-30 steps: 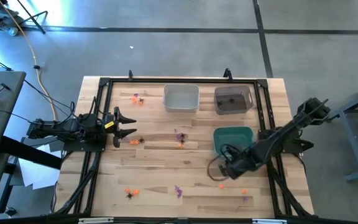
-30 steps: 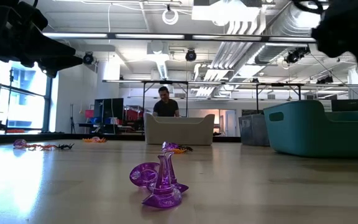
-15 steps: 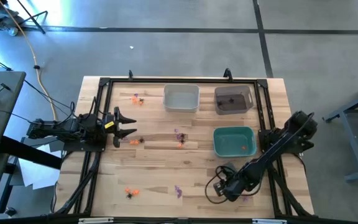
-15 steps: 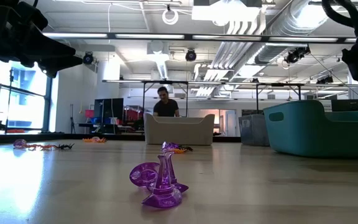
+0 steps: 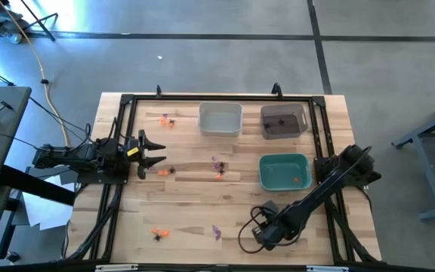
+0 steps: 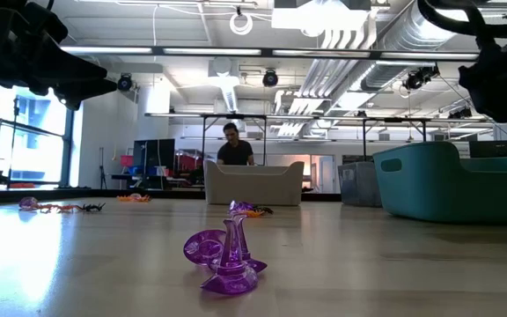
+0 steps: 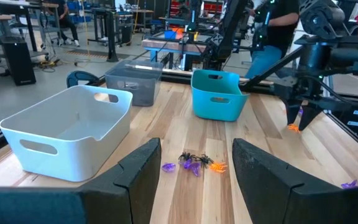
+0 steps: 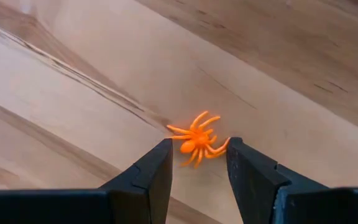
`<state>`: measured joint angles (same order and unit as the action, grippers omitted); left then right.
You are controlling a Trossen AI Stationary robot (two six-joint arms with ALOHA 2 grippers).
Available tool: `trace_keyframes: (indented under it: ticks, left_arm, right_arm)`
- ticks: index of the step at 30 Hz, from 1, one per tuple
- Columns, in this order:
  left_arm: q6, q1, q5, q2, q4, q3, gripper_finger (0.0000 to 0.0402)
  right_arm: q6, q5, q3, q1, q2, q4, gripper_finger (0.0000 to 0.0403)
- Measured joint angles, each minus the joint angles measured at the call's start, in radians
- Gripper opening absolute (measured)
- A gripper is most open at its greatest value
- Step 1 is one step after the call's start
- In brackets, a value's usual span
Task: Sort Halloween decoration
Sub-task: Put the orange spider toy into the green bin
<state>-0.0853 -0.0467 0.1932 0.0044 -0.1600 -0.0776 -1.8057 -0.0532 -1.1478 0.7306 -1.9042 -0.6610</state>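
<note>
The right pincer [image 8: 196, 163] stands spread around an orange spider [image 8: 196, 138] on the wooden table [image 8: 73, 93].

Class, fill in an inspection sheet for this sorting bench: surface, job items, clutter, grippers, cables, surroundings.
Surface: wooden table, bare between items.
Job items: orange spider on the wood; orange, purple and black trinkets scattered; white bin, dark bin, teal bin.
Clutter: nothing seen.
Grippers: right gripper open, fingers astride the spider; left gripper open, waiting at the table's left edge.
Cables: loop at the right wrist.
Surroundings: person behind the table.
</note>
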Motion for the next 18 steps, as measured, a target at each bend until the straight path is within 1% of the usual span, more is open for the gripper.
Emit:
trace_keyframes:
  ticks: [3,5,8,14,16,18]
  left_arm:
    - [0.000,0.000,0.000,0.000,0.000,0.000,0.0186]
    - [0.000,0.000,0.000,0.000,0.000,0.000,0.0186]
    - [0.000,0.000,0.000,0.000,0.000,0.000,0.0186]
    - [0.000,0.000,0.000,0.000,0.000,0.000,0.0186]
    - [0.000,0.000,0.000,0.000,0.000,0.000,0.0186]
    - [0.000,0.000,0.000,0.000,0.000,0.000,0.0186]
  right_arm:
    - [0.000,0.001,-0.014,-0.004,-0.008,-0.022,0.0143]
    - [0.000,0.002,-0.022,-0.007,-0.008,-0.039,0.0134]
    - [0.000,0.005,-0.028,-0.009,-0.010,-0.056,0.0104]
    - [0.001,0.006,-0.047,-0.009,-0.013,-0.105,0.0019]
    - [0.012,0.006,-0.058,-0.010,-0.015,-0.130,0.0005]
    - [0.013,0.007,-0.076,-0.010,-0.018,-0.171,0.0006]
